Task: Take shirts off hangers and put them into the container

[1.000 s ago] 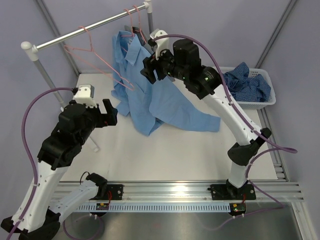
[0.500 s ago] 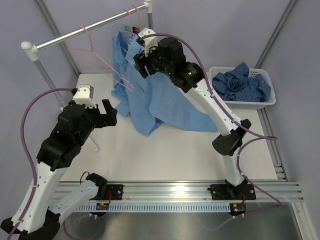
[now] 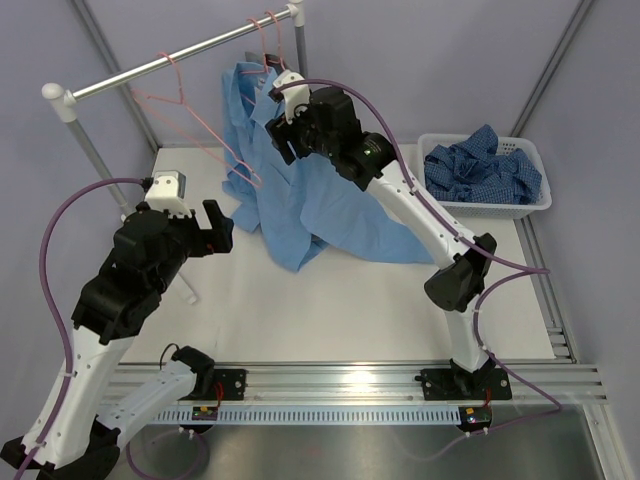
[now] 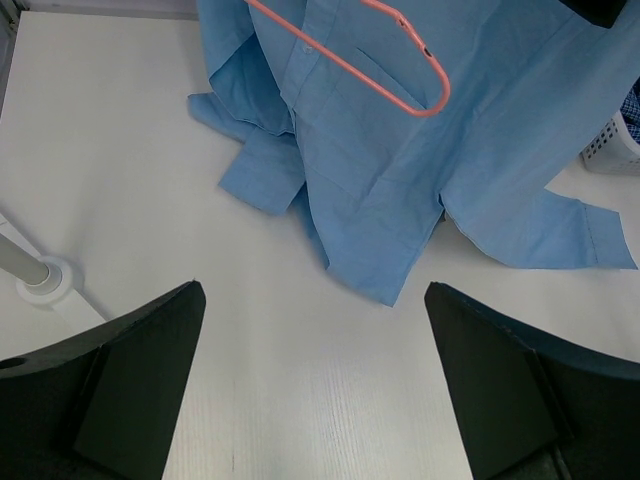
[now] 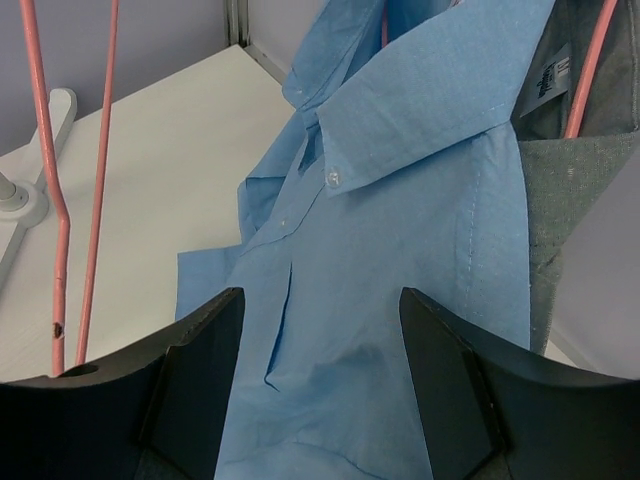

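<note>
Blue cloth from above: light blue shirt just ahead of the right claw, half-wide, empty; checked shirt already in the container, well apart. Left wrist: left claw wide, empty, hem just ahead. Right wrist: collar straight ahead, grey shirt cut off, hangers partly in view; likely second shirt's removal, next closing on the collar.

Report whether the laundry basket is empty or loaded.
Loaded: the dark blue checked shirt lies crumpled inside the white basket, filling most of it.
</note>
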Motion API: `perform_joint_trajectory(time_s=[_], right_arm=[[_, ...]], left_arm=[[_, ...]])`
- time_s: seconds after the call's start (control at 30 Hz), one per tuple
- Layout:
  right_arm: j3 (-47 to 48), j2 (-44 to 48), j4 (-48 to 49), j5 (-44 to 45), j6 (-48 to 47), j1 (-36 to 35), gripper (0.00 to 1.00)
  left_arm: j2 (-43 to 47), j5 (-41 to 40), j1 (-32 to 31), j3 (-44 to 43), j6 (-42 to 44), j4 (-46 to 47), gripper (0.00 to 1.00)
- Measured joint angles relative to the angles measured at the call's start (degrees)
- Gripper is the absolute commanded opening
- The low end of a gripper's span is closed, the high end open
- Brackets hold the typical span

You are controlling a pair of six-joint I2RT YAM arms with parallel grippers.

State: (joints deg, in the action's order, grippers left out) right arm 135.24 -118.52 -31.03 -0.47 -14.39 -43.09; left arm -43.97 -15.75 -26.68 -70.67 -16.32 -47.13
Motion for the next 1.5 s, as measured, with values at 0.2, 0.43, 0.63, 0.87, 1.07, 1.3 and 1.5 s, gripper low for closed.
perform_joint_trajectory(time_s=[0.2, 0.43, 0.63, 0.87, 1.07, 1.3, 1.5], right_arm=[[-3.0, 2.4, 4.4, 2.6, -1.2, 0.0, 0.73], [-2.8, 4.5, 7.1, 3.5, -2.2, 0.3, 0.74], [-2.8, 4.4, 7.1, 3.1, -1.7, 1.3, 0.73], [-2.8, 3.8, 5.4, 0.3, -0.2, 1.9, 0.69], [-2.8, 2.4, 4.0, -2.8, 0.9, 1.9, 0.62], [-0.9, 1.2, 1.4, -5.2, 1.7, 1.9, 0.61], [2.1, -1.0, 0.9, -5.2, 2.6, 1.9, 0.53]], left_arm=[[0.0, 0.0, 0.0, 0.0, 0.0, 0.0, 0.99], [0.0, 0.0, 0.0, 0.0, 0.0, 0.0, 0.99], [0.0, 0.0, 0.0, 0.0, 0.0, 0.0, 0.99], [0.0, 0.0, 0.0, 0.0, 0.0, 0.0, 0.99], [0.0, 0.0, 0.0, 0.0, 0.0, 0.0, 0.99], [-0.1, 0.0, 0.0, 0.0, 0.0, 0.0, 0.99], [-0.3, 0.0, 0.0, 0.0, 0.0, 0.0, 0.99]])
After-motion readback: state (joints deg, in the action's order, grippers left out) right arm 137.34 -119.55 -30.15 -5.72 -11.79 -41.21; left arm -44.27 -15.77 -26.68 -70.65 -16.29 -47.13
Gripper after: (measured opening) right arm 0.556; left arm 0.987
